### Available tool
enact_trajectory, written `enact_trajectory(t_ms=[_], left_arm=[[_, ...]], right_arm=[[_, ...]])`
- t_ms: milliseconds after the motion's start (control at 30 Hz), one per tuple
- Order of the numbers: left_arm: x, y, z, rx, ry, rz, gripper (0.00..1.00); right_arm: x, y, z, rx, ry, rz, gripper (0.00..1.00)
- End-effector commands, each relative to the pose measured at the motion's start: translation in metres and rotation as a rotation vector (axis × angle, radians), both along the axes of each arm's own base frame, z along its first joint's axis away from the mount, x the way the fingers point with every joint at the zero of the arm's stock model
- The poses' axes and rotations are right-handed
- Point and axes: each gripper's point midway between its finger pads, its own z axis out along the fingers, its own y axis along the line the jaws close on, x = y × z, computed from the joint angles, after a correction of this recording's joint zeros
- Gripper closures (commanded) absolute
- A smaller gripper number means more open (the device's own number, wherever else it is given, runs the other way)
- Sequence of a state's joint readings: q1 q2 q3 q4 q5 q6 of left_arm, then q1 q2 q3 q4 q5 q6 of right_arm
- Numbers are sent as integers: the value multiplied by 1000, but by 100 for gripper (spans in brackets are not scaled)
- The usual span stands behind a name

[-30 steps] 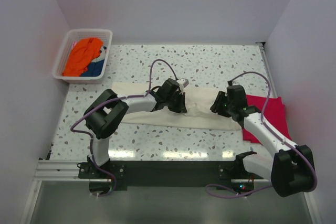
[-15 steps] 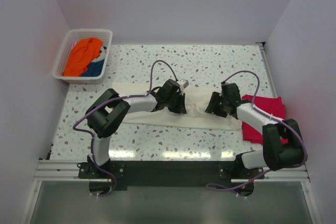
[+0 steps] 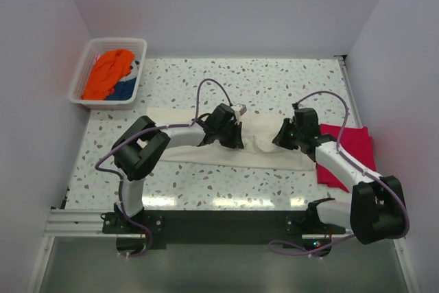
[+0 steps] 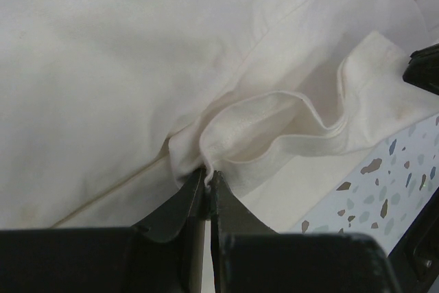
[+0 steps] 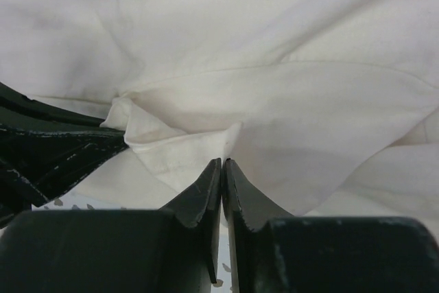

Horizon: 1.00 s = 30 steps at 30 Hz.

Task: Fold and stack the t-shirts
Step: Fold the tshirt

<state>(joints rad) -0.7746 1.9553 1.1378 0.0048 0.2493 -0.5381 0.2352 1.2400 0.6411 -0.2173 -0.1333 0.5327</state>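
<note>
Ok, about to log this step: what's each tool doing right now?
Left tool: closed, pinching a fold of the cream-white t-shirt.
Right tool: closed, apparently on the same shirt's edge.

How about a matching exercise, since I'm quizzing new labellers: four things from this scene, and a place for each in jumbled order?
Things:
1. cream t-shirt
2. red t-shirt
3. orange t-shirt
4. basket

Places:
A. inside the basket
B. far left corner of the table
C. stretched across the table's middle
D. right side of the table

Pairs: 1-C, 2-D, 3-A, 4-B.
</note>
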Motion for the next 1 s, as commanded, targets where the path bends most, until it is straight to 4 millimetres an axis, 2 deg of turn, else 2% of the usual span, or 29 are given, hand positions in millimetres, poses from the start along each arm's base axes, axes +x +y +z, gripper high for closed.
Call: enact_trajectory(t_ms=[0,133,233,533,600,967], left_arm=[[10,-9,13,-17,-39,-2,100],[14,-11,19,-25,-54,2,100],[13,-8,21,-3,-46,8,100],[26,-3,44,38,-71,42,100],[28,-4,50,32,-81,46,100],[40,4,76,33,-116,93,100]], right_arm=[[-9,0,4,13,-10,9,91],[-17,-3,2,7,-1,2,99],[-25,-12,2,-19,2,-40,100],[-42,-35,38,-39,-90,-163,100],[-42,-36,49,-32,-117,-167,100],[-41,-31,71,6,-149,-161,100]])
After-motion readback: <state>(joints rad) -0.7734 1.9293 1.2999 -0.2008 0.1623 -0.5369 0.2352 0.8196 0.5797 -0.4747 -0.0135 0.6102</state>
